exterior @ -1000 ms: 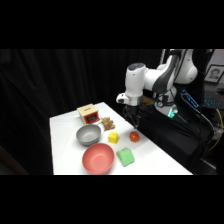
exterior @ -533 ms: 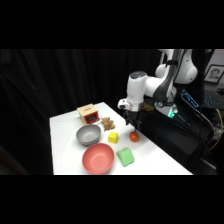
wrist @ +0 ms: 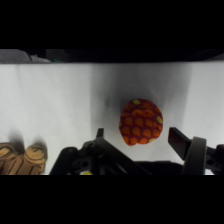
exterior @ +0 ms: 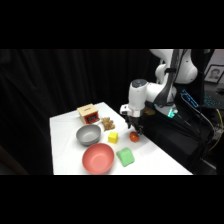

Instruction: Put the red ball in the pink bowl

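Observation:
The red ball [exterior: 134,136] rests on the white table, right of the yellow cube. In the wrist view the red ball [wrist: 141,121] is orange-red with yellow spots. My gripper [exterior: 134,126] hangs just above it, and my gripper [wrist: 141,139] is open in the wrist view. One of the fingers [wrist: 182,142] stands to the ball's right and the other to its left, both apart from it. The pink bowl [exterior: 98,158] sits at the table's near edge, left of and in front of the ball, with nothing in it.
A grey metal bowl [exterior: 88,134] sits behind the pink bowl. A yellow cube [exterior: 113,137] and a green block [exterior: 125,157] lie between the bowls and the ball. A wooden box [exterior: 87,113] and a brown toy [exterior: 107,122] stand farther back. The same brown toy [wrist: 20,157] shows in the wrist view.
The arm has come mostly straight down, bringing the gripper from higher up to just over the red ball.

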Tool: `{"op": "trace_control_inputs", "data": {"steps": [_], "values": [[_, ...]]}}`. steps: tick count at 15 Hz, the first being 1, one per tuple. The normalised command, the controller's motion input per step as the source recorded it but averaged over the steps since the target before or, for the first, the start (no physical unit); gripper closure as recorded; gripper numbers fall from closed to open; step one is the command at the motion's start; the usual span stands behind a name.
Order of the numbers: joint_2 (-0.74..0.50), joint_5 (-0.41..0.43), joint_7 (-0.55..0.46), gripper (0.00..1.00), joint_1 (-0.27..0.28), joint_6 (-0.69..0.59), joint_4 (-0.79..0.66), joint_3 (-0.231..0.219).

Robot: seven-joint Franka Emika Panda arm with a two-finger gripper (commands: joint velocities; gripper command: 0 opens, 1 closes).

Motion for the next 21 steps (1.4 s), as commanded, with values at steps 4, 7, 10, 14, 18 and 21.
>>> {"op": "trace_control_inputs", "data": {"steps": [4, 7, 10, 14, 18, 21], "values": [[0.16, -0.037, 0.05, 0.0, 0.158, 0.22, 0.0, -0.11], [0.16, 0.037, -0.02, 0.0, 0.132, 0.26, 0.0, -0.103], [0.14, 0.101, -0.07, 0.0, 0.126, 0.27, 0.0, -0.082], [0.09, 0.026, -0.02, 0.3, 0.233, 0.29, 0.0, -0.181], [0.03, -0.037, 0.05, 0.66, 0.298, 0.23, 0.0, -0.284], [-0.04, -0.091, 0.1, 0.88, 0.296, 0.13, 0.0, -0.32]]}}
